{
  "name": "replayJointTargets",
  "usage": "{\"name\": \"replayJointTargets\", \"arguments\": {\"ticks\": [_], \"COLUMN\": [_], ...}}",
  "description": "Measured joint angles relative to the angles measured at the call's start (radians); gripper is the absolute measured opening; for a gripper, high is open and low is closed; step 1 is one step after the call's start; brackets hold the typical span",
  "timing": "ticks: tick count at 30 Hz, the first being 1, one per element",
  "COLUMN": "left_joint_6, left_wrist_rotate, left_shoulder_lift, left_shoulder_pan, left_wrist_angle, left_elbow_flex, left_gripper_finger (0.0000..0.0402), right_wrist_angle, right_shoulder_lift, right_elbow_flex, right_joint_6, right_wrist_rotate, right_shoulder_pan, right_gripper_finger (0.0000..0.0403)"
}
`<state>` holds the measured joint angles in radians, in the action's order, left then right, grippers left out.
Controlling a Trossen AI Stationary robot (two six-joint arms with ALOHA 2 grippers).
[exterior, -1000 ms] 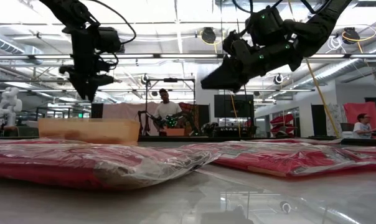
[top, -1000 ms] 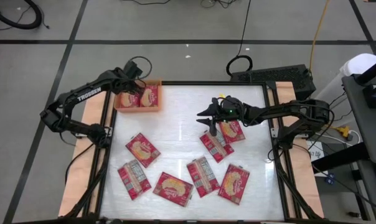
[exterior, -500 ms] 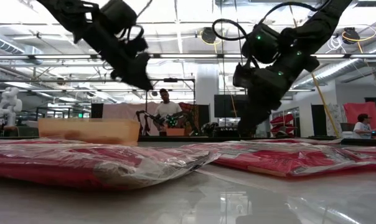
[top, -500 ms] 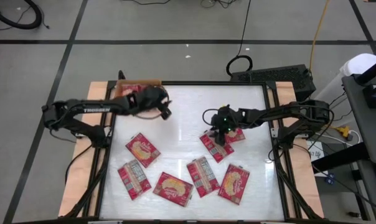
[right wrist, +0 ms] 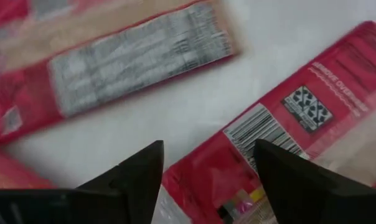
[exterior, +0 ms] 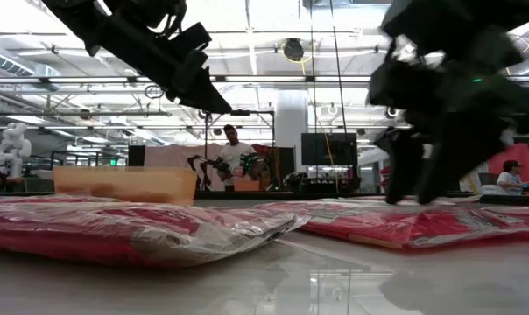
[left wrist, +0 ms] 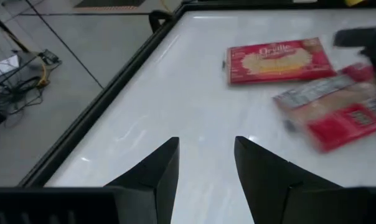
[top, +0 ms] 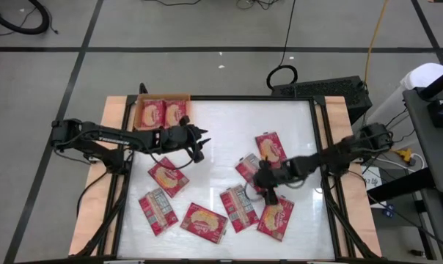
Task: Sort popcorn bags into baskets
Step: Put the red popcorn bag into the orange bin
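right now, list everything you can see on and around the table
popcorn bags on the table: seven, red with pale panels, spread over the white table top, mostly its near half
popcorn bags in the basket: two, red, side by side
basket: one, orange, far left corner
table: one, white top, wooden side boards
people: two, in the room behind, low view only
left gripper: open, empty, above the table near the basket
right gripper: open, low over bags at the right
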<state>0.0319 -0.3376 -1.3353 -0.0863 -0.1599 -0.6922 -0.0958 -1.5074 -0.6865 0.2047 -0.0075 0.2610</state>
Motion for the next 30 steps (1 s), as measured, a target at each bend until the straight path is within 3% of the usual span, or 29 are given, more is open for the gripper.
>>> {"name": "replayJointTargets", "arguments": {"ticks": [6, 8, 17, 25, 30], "left_joint_6": [-0.017, -0.019, -0.013, 0.012, 0.019], "left_wrist_rotate": [-0.003, -0.004, -0.003, -0.001, 0.003], "left_shoulder_lift": [0.000, 0.000, -0.009, -0.044, -0.067], "left_shoulder_pan": [0.020, 0.021, 0.016, -0.025, -0.050], "left_wrist_angle": [0.007, 0.008, -0.007, -0.023, -0.034], "left_elbow_flex": [0.000, 0.000, 0.000, 0.002, 0.002], "left_gripper_finger": [0.0159, 0.0159, 0.0159, 0.0159, 0.0159], "right_wrist_angle": [-0.022, -0.052, -0.314, -0.099, -0.035], "right_shoulder_lift": [0.004, 0.020, 0.095, 0.084, 0.084], "right_elbow_flex": [0.000, -0.001, -0.004, 0.116, 0.135], "right_joint_6": [-0.007, -0.007, 0.100, 0.009, -0.046], "right_wrist_rotate": [0.281, 0.330, 0.347, 0.356, 0.369], "right_shoulder_pan": [0.145, 0.175, 0.233, 0.204, 0.179], "right_gripper_finger": [0.0239, 0.0238, 0.0238, 0.0227, 0.0154]}}
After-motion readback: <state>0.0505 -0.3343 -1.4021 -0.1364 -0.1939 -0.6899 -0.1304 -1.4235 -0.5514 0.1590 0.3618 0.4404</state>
